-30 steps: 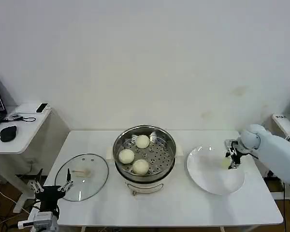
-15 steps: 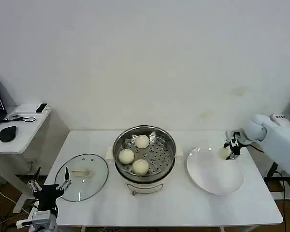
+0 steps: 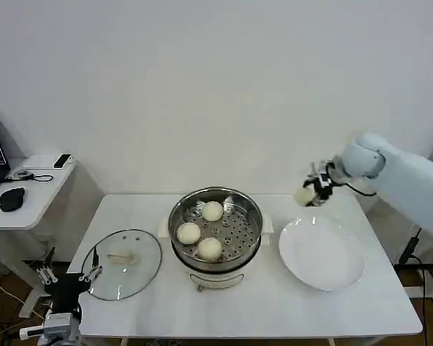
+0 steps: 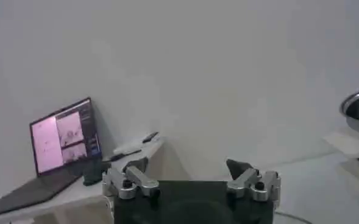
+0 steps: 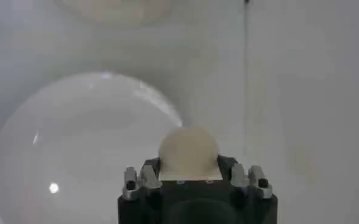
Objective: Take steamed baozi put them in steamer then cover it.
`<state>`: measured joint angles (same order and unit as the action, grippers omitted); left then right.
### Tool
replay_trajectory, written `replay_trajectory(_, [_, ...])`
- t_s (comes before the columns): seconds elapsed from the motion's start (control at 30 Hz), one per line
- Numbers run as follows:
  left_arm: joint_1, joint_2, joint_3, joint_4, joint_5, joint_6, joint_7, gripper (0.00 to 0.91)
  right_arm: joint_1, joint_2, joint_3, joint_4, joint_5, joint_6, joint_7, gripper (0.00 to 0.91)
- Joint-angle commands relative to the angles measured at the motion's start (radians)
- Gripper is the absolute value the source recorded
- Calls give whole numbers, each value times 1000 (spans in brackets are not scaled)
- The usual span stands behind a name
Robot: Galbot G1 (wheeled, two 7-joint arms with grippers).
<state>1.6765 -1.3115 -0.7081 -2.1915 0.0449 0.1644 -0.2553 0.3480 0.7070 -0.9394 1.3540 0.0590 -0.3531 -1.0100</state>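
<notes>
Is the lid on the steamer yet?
No, the cover lies flat on the table to the left of the open steamer, whose tray holds three baozi.

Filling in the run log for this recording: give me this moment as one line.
right gripper: shut on fourth baozi, raised beyond plate | steamer: three buns in tray | cover: on table | left gripper: open, parked high

I see the steamer (image 3: 216,234) uncovered; three buns (image 3: 189,233) leave its right part of the tray free. My right gripper (image 3: 314,190) carries a bun (image 3: 304,195) above the bare plate (image 3: 322,254), open air between. The lid (image 3: 122,264) lies well left.
</notes>
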Motion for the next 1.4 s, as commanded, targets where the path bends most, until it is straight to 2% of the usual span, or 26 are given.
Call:
replay_trajectory(0.03, [2,0,-7,1,12,-3,1,907,226,126,-164,154,223,-157,69,655])
replay_trajectory(0.37, [3,-9,-1,6,30,-7,0,907,239,305,-235,157,416,-305,174,655])
replay_trajectory(0.6, [5,-10,-5,10,36,-12,-1,907,188,352,-281,129,472,-355,208,655])
replay_trajectory(0.83, [2,-10,-5,17,37,-12,-1,907,107,353,-281,87,423,-362,208,655])
replay_trajectory(1.4, [-2,-8,-8,27,35,-13,-1,907,46,361,-257,49,361,-363,207,655])
